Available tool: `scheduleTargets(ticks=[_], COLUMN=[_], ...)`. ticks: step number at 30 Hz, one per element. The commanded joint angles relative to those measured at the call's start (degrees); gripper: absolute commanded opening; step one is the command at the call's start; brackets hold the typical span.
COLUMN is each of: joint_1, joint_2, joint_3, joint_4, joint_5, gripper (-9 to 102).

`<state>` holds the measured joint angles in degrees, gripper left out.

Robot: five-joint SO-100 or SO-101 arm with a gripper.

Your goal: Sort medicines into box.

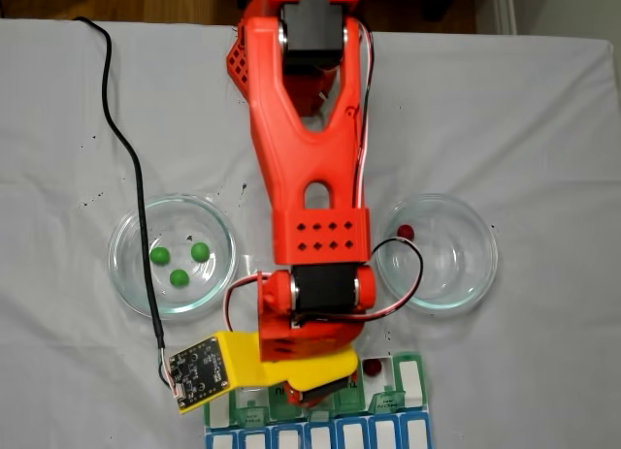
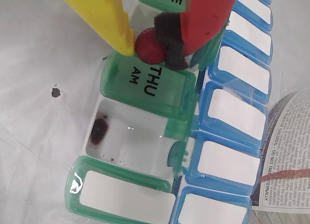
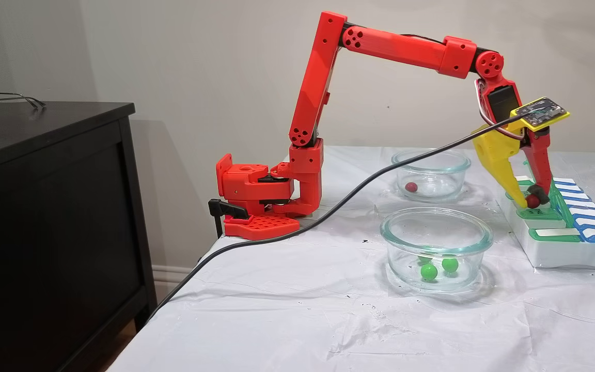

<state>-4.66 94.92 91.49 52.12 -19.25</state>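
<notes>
My gripper (image 2: pixel 149 47) is shut on a red medicine ball (image 3: pixel 533 200), pinched between the yellow finger (image 2: pixel 109 16) and the black-padded red finger (image 2: pixel 203 21). It hangs just above the closed green THU AM lid (image 2: pixel 145 81) of the box (image 3: pixel 561 256). Beside that lid an open white compartment (image 2: pixel 140 146) holds only a dark stain; another open compartment, seen from above, holds a red ball (image 1: pixel 372 368). Three green balls (image 1: pixel 179 276) lie in the left glass bowl (image 1: pixel 126 274). One red ball (image 1: pixel 406 232) lies in the right bowl (image 1: pixel 475 265).
A black cable (image 1: pixel 131 168) crosses the white cloth and the left bowl to the camera board (image 1: pixel 197 371). The arm's base (image 3: pixel 256 196) sits at the table's far edge beside a black cabinet (image 3: pixel 44 206). Printed paper (image 2: pixel 290 151) lies beside the box's blue-lidded row (image 2: pixel 242 117).
</notes>
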Motion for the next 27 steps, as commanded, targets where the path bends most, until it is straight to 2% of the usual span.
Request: scheduleTargets(ticks=[1, 11, 27], joint_1=[-2.46, -2.81, -0.26], joint_2=[7.91, 12.22, 7.73], joint_3=[-1.05, -0.88, -2.72], joint_4=[1.23, 5.1, 2.46], joint_5=[0.09, 1.85, -0.44], gripper=[0, 0, 0])
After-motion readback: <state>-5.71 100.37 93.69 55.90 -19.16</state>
